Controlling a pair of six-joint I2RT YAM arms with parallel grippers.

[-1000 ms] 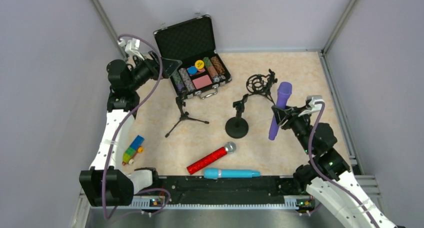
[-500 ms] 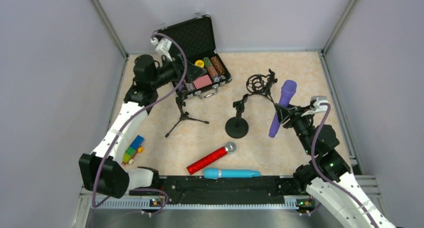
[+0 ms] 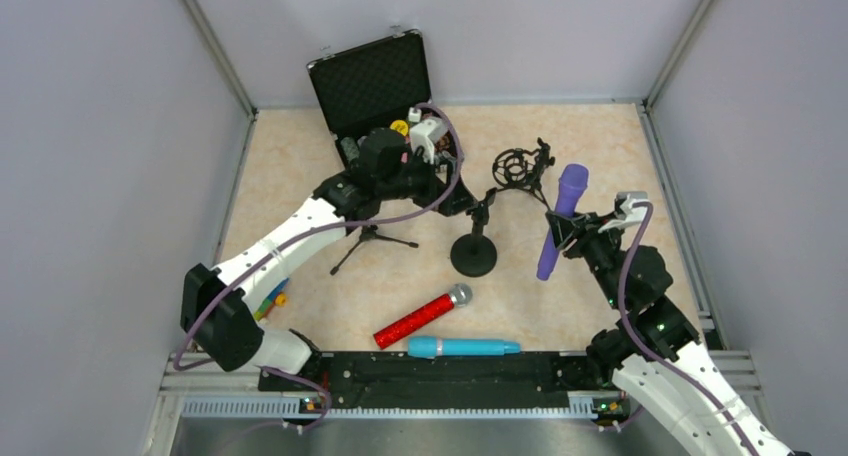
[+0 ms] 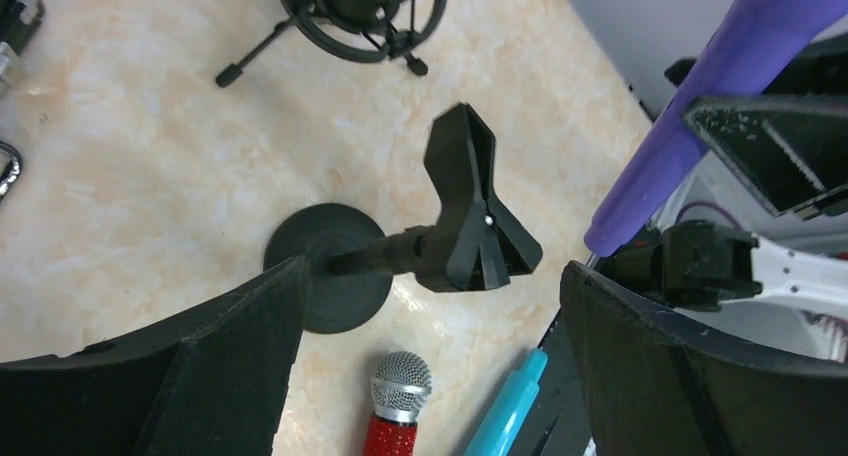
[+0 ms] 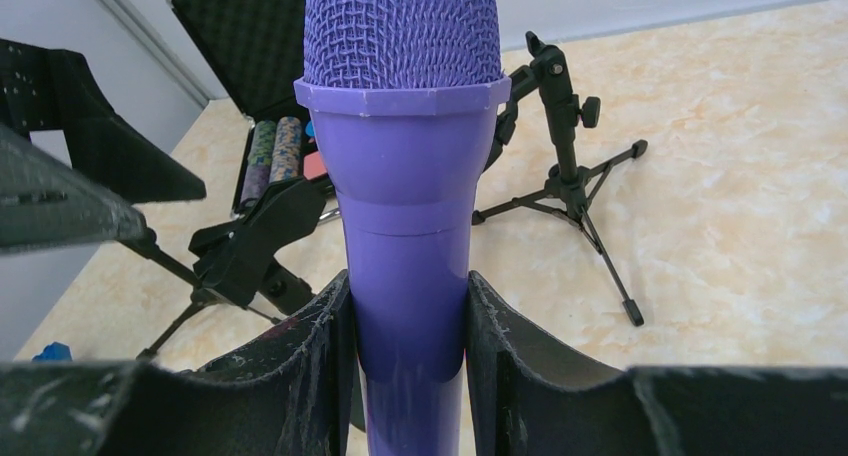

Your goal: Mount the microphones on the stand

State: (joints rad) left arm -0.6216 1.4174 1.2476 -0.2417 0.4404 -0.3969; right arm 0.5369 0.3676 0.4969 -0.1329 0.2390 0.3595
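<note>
My right gripper (image 3: 562, 234) (image 5: 405, 296) is shut on the purple microphone (image 3: 560, 221) (image 5: 405, 176) and holds it nearly upright, head up, to the right of the round-base stand (image 3: 473, 254). Over that stand's black clip (image 3: 482, 211) (image 4: 470, 216) my left gripper (image 3: 465, 201) (image 4: 432, 276) hangs open, with nothing between its fingers. The glittery red microphone (image 3: 420, 316) (image 4: 400, 396) and the light blue one (image 3: 463, 347) (image 4: 505, 416) lie flat near the front edge. At the back stands a shock-mount tripod stand (image 3: 518, 166), and a small tripod stand (image 3: 368, 238) stands left of centre.
An open black case (image 3: 370, 76) with poker chips sits at the back, partly hidden by my left arm. Coloured toy blocks (image 3: 268, 298) lie at the left under that arm. A black rail (image 3: 440, 376) runs along the near edge.
My left arm has swung from the far left across the case to above the round-base stand's clip, still open. The right gripper with the purple microphone has barely moved.
</note>
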